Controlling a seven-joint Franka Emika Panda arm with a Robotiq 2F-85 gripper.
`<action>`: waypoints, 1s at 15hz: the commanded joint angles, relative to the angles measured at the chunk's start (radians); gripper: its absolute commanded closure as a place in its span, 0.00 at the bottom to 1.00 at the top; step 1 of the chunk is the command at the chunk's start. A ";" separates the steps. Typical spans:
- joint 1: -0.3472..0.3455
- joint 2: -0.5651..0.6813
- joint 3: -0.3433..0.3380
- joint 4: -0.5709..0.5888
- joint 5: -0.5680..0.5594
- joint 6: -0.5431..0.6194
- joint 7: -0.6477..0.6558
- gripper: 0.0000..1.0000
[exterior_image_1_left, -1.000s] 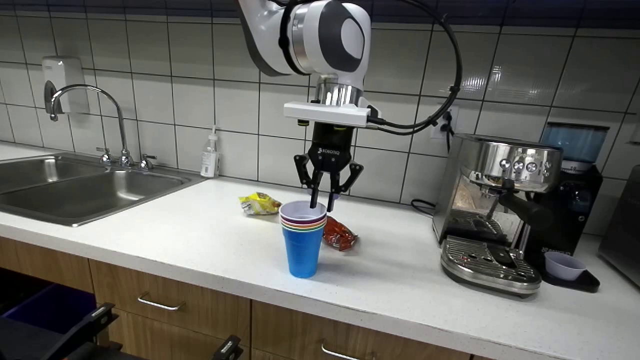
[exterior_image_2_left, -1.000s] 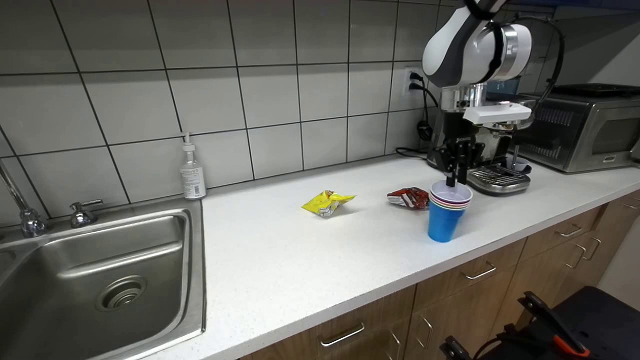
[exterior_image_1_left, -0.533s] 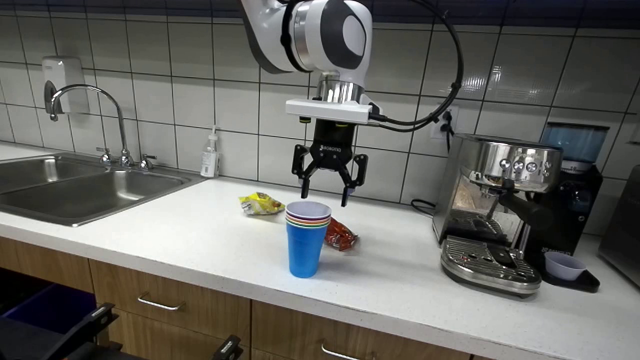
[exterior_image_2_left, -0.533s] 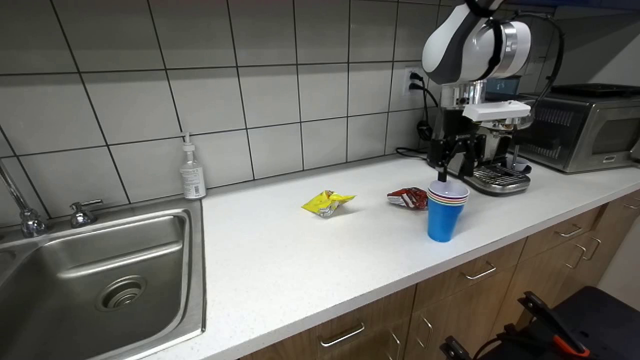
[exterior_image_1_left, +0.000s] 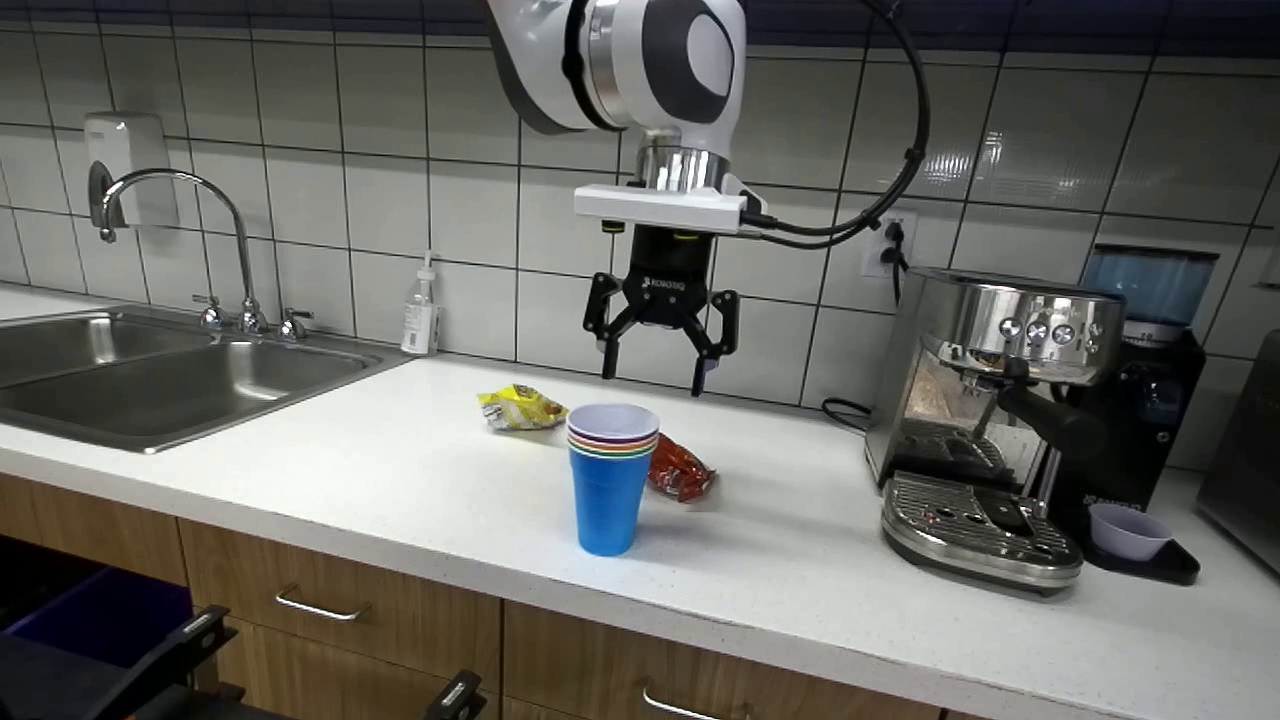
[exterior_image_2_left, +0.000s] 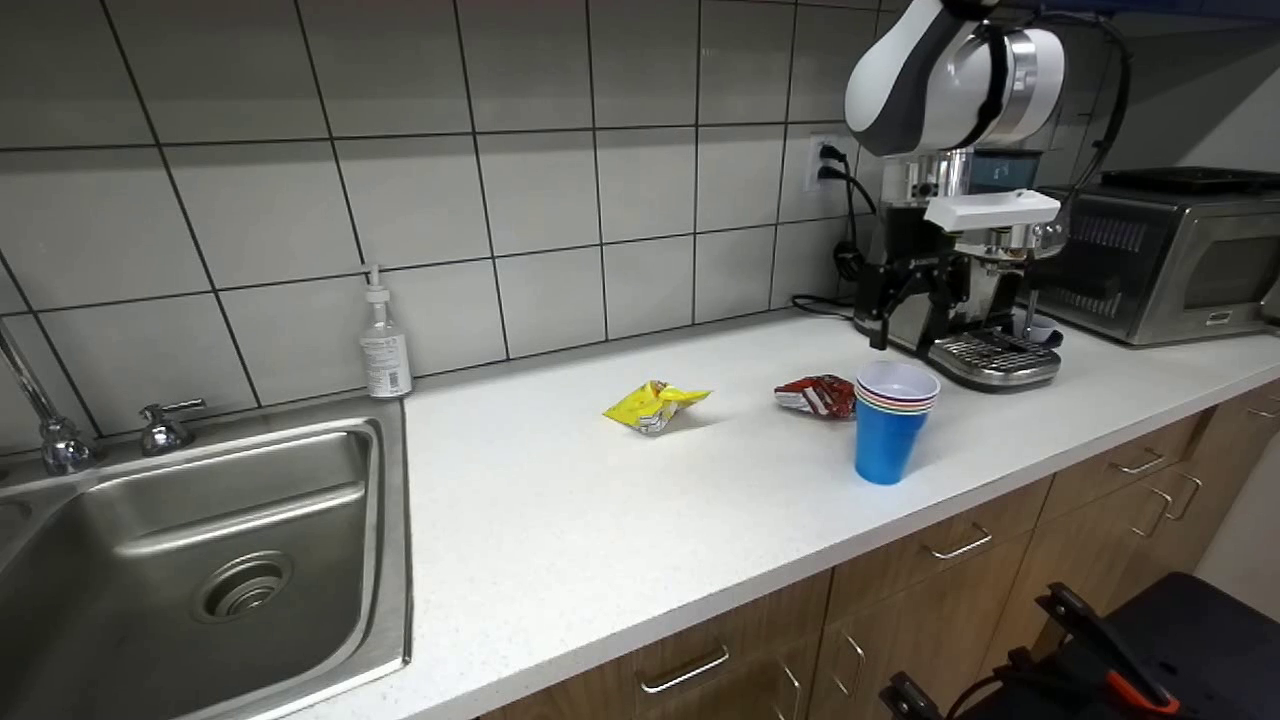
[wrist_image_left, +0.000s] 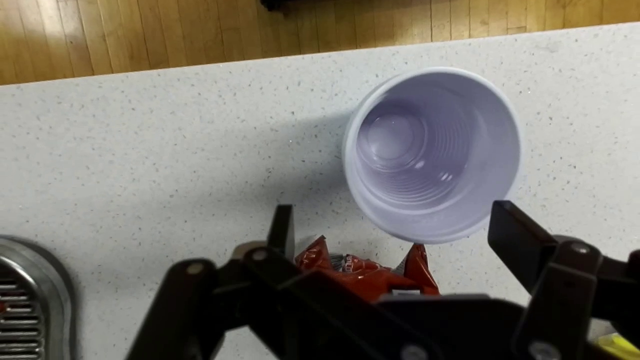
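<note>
My gripper (exterior_image_1_left: 654, 377) hangs open above the counter, a wide gap between its fingers and nothing held. Closest below it is a stack of nested plastic cups (exterior_image_1_left: 610, 500), blue outside, with several coloured rims showing and a pale lavender cup (wrist_image_left: 430, 160) innermost. The stack stands upright and apart from the fingers. In the wrist view the innermost cup looks empty. A crumpled red snack bag (exterior_image_2_left: 822, 396) lies right behind the cups, partly hidden by them in both exterior views and by my gripper in the wrist view. A yellow snack bag (exterior_image_2_left: 655, 405) lies farther toward the sink.
A steel sink (exterior_image_2_left: 385, 520) with a faucet (exterior_image_1_left: 240, 240) and a soap bottle (exterior_image_1_left: 421, 310) occupy one end of the white counter (exterior_image_2_left: 560, 540). Toward the opposite end stand an espresso machine (exterior_image_1_left: 1000, 330), a small pale cup (exterior_image_1_left: 1128, 530) and a microwave oven (exterior_image_2_left: 1180, 260). The tiled wall is close behind.
My fingers have spread apart from a narrow gap at the cup rim, and the gripper has risen clear. The stack's top tipped slightly, then settled upright. The bags have not moved.
</note>
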 joint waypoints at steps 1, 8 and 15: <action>-0.013 -0.044 0.023 0.000 0.012 -0.038 -0.023 0.00; -0.009 -0.034 0.030 0.001 -0.001 -0.009 0.000 0.00; -0.009 -0.034 0.030 0.001 -0.001 -0.011 0.000 0.00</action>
